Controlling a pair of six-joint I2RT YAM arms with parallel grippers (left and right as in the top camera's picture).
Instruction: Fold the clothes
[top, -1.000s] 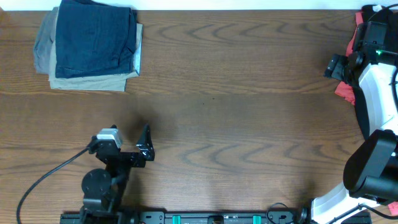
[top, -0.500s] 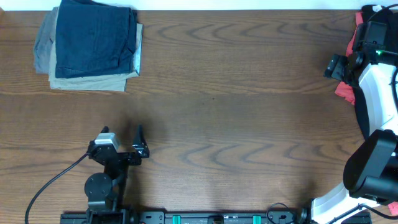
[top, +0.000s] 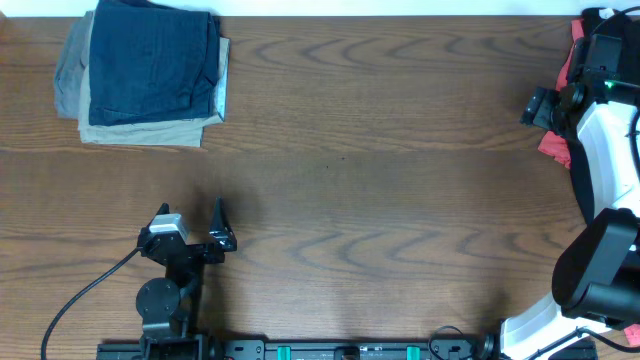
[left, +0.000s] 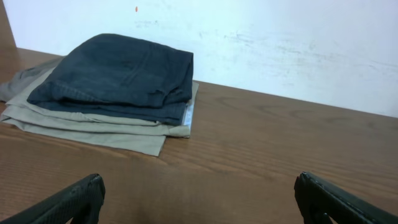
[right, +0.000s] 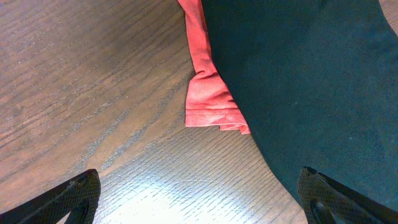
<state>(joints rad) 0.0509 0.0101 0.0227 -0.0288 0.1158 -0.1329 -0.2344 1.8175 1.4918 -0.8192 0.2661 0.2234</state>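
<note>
The dark navy shorts (top: 150, 60) lie folded at the table's far left, on top of a stack; they also show in the left wrist view (left: 118, 74). My left gripper (top: 222, 228) is open and empty near the front left, well short of the stack, its fingertips (left: 198, 186) over bare wood. My right gripper (right: 199, 193) is open and empty at the far right edge. It hovers over wood beside a black garment (right: 298, 81) with a coral-pink edge (right: 208, 93).
Folded khaki-beige trousers (top: 150, 132) lie under the shorts, also in the left wrist view (left: 93, 130), with a grey piece (top: 68, 75) at the stack's left. Coral fabric (top: 555, 148) shows beside the right arm (top: 600, 120). A white wall (left: 280, 43) backs the table.
My left gripper has drawn slightly left and back toward its base, still open. The right arm and the clothes have not moved.
</note>
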